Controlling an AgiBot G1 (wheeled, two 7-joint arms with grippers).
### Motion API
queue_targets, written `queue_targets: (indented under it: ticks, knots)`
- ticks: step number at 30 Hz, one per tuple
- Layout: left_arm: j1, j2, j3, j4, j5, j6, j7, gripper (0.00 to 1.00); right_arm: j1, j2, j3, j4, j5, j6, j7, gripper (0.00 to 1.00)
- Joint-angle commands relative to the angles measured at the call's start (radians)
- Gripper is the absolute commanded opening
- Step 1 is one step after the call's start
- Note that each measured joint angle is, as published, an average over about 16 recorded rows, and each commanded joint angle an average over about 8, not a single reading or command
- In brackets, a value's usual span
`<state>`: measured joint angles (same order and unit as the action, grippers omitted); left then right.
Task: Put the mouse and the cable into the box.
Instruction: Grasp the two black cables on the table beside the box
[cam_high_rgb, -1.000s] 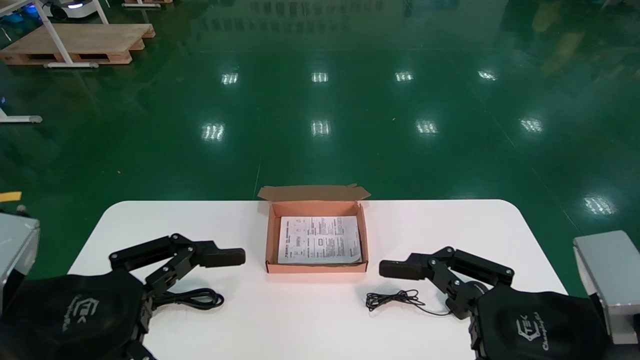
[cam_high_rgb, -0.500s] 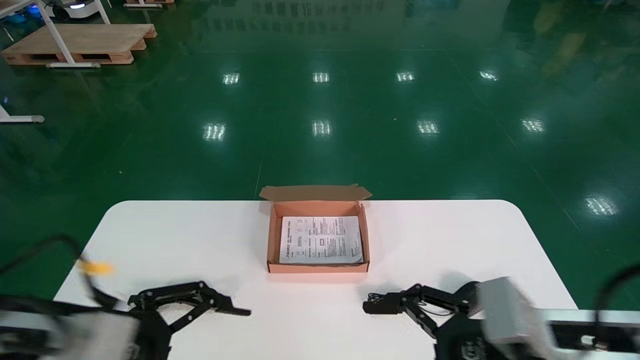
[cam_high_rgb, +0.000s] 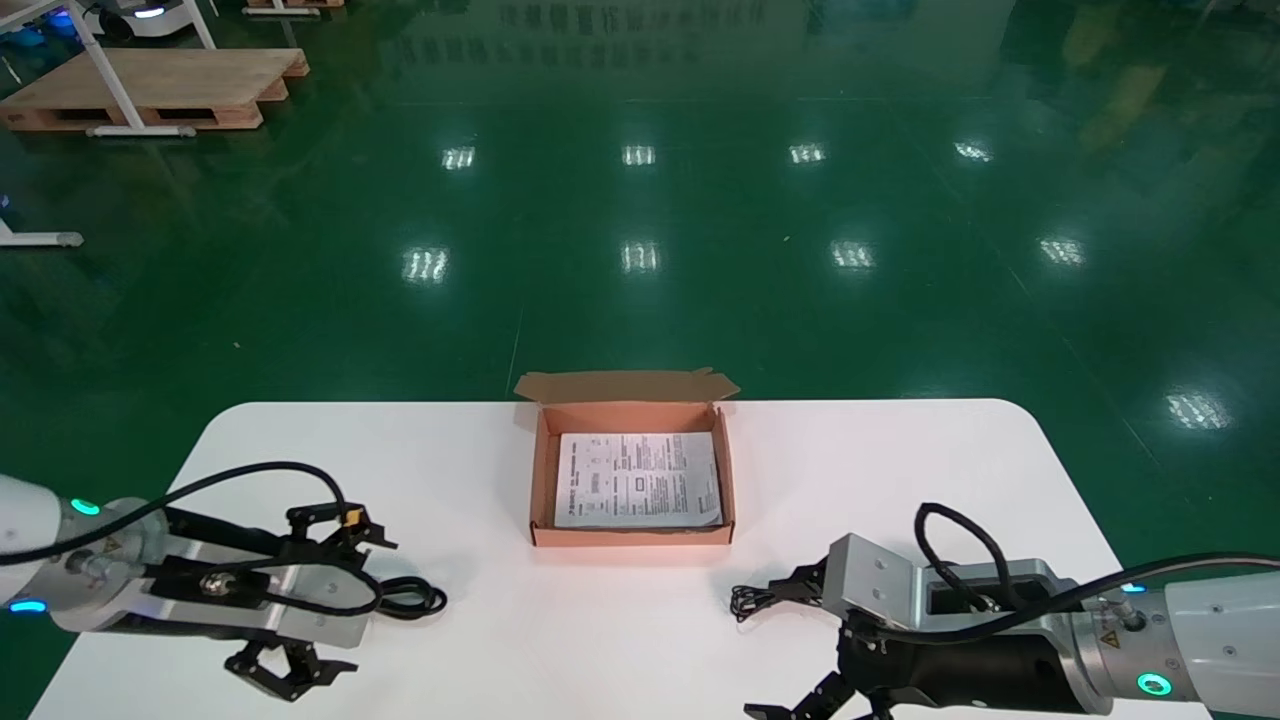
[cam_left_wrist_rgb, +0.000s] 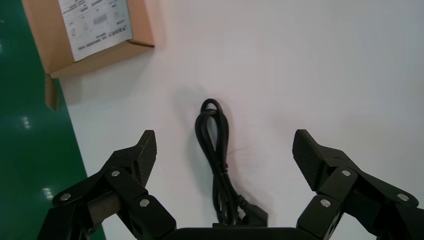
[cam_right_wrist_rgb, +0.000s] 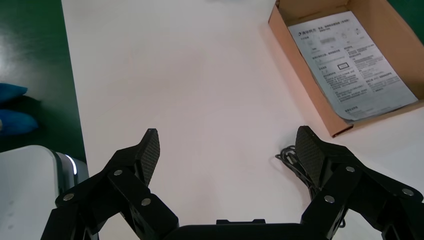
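On the white counter (cam_high_rgb: 560, 640), near its left front, lies the cable (cam_high_rgb: 415, 598): thick, black, folded into a narrow elongated bundle with a loop at one end. The left end effector (cam_left_wrist_rgb: 226, 150) stands over it with its fingers spread wide and holding nothing; in the left wrist view the bundle lies in line between the two pads. A thin black wire (cam_high_rgb: 750, 600), loosely coiled, lies right of centre, just in front of the box (cam_high_rgb: 540, 480). The right end effector (cam_right_wrist_rgb: 227, 145) is likewise spread wide and empty, the wire just beside one finger. The box, shallow brown cardboard with its lid flap folded back, sits at the counter's centre rear and contains a printed sheet (cam_high_rgb: 640, 480) lying flat.
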<state>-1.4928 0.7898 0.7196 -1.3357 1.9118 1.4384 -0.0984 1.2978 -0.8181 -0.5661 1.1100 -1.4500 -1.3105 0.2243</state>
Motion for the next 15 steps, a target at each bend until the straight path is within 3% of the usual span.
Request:
queue_targets:
  ticks: [1, 6, 15]
  knots:
    - [0.000, 0.001, 0.000, 0.000, 0.003, -0.002, 0.000, 1.00, 0.005, -0.003, -0.001, -0.005, -0.005, 0.002, 0.000, 1.00]
    - [0.012, 0.013, 0.015, 0.020, 0.058, -0.026, -0.025, 1.00, -0.015, 0.003, -0.003, -0.007, 0.005, -0.003, 0.007, 1.00]
    - [0.067, 0.108, 0.033, 0.194, 0.192, -0.198, -0.106, 1.00, -0.050, 0.011, -0.006, 0.019, -0.001, 0.020, 0.054, 1.00]
